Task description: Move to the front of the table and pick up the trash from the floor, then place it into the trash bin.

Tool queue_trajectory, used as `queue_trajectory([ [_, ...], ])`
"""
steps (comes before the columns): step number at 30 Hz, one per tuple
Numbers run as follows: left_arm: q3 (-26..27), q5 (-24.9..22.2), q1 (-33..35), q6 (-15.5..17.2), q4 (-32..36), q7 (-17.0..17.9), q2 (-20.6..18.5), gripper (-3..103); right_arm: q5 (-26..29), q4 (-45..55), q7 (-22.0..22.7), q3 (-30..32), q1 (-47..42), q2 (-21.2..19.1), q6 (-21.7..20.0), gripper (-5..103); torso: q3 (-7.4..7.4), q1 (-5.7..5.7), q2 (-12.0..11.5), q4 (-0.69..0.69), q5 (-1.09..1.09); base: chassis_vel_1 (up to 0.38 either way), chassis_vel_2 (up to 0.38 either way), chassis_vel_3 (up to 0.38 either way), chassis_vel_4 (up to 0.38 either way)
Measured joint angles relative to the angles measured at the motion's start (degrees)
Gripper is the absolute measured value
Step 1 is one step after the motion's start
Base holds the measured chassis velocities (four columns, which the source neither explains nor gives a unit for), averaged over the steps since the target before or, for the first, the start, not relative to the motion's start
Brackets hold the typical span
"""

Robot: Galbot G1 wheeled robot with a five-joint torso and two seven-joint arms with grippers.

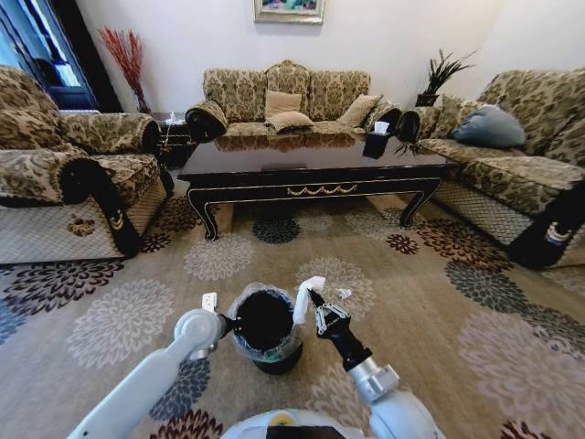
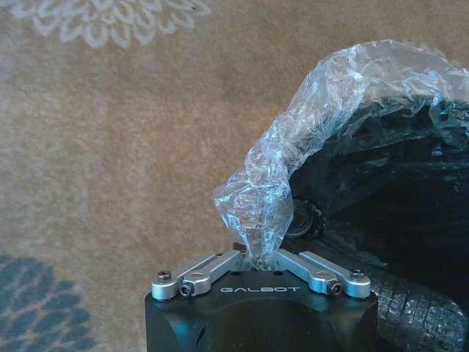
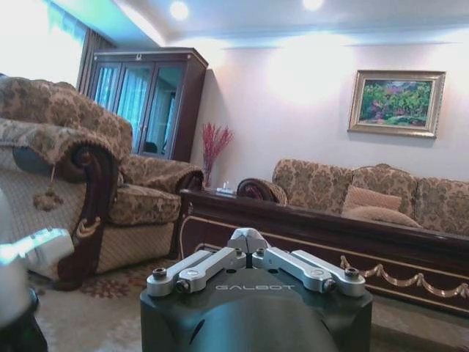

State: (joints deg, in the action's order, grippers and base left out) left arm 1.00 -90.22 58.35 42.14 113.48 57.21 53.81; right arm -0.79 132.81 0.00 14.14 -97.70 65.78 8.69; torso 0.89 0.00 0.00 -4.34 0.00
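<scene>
1. A living room with patterned sofas around a long dark table [image 1: 311, 169] stands on the flowered carpet floor [image 1: 439, 302].
2. The black trash bin [image 1: 265, 322] sits on the floor near the robot, well apart from the table.
3. The left gripper [image 2: 258, 258] is at the bin's left rim, its fingers [image 2: 209, 265] pressed together on a fold of the clear liner bag [image 2: 293, 169].
4. The right gripper [image 1: 315, 297] hangs just right of the bin's rim, pinching a white tissue [image 1: 307, 294] between its fingers [image 3: 196, 266].
5. A small pale scrap [image 1: 344, 294] lies on the carpet just right of the gripper.
</scene>
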Motion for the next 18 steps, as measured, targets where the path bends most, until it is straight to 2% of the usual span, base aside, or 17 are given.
queue_trajectory([
  [3, -1.5, 0.51, -0.22, 0.0, -0.47, 0.53, 1.47, 0, 0.07, 2.31, -0.23, 0.27, -0.84, -0.39, -0.1, 0, 0.0, 0.0, 0.0, 0.0, -0.01, 0.0, 0.0, 0.0, 0.0],
  [10, -2.54, 0.66, -1.0, 0.0, -0.76, 0.72, 2.01, 0, -0.01, 4.21, -0.78, 0.77, -2.46, -0.7, -0.15, 0, 0.0, 0.0, 0.0, 0.0, -0.01, 0.0, 0.0, 0.0, 0.0],
  [18, -2.94, 0.35, -1.22, 0.0, 0.54, 0.83, 1.32, 0, -6.46, -3.53, -1.15, -3.76, -1.27, 2.13, 1.99, 0, 0.0, 0.0, 0.0, 0.0, 0.01, 0.0, 0.0, 0.0, 0.0],
])
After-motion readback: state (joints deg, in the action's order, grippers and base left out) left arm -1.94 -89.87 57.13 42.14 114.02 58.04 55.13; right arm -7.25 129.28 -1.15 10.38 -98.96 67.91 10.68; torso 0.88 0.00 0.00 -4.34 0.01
